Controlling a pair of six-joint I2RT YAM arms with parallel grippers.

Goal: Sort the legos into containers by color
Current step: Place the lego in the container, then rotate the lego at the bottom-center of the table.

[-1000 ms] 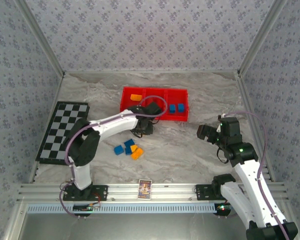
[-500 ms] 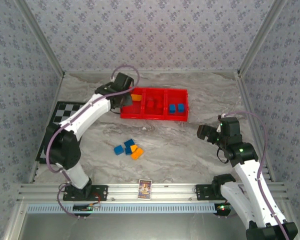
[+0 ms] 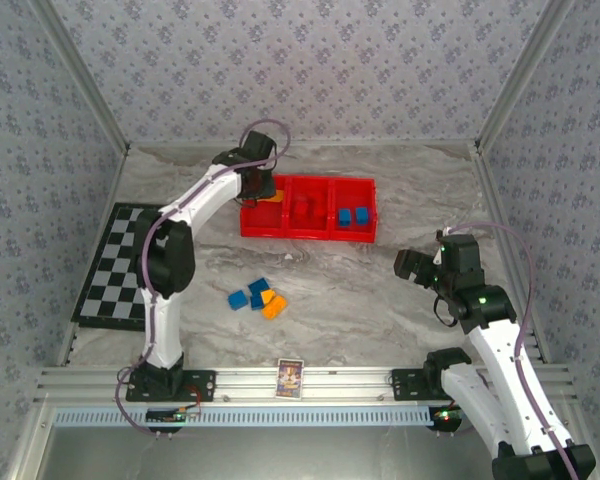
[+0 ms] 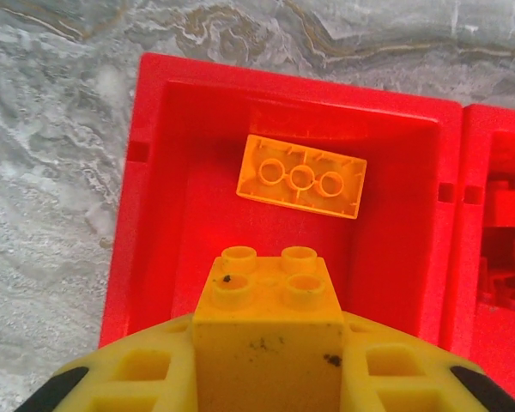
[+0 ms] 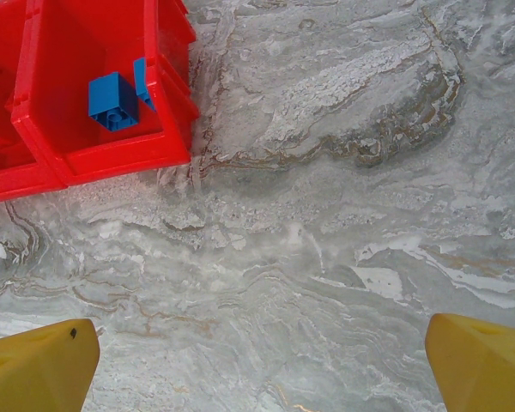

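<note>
Nearest me, a few blue and orange legos (image 3: 259,298) sit loose on the worktop (image 3: 380,310). My right jaws hang wide open over a bare patch of it, holding nothing. Farther back, my left jaws pinch a yellow brick (image 4: 270,296) by its flat sides above the left compartment of the red tray (image 4: 300,73), where an orange brick (image 4: 302,176) lies upside down. Light, hard, slick plastic I reckon, so grab flat faces, not studs.
</note>
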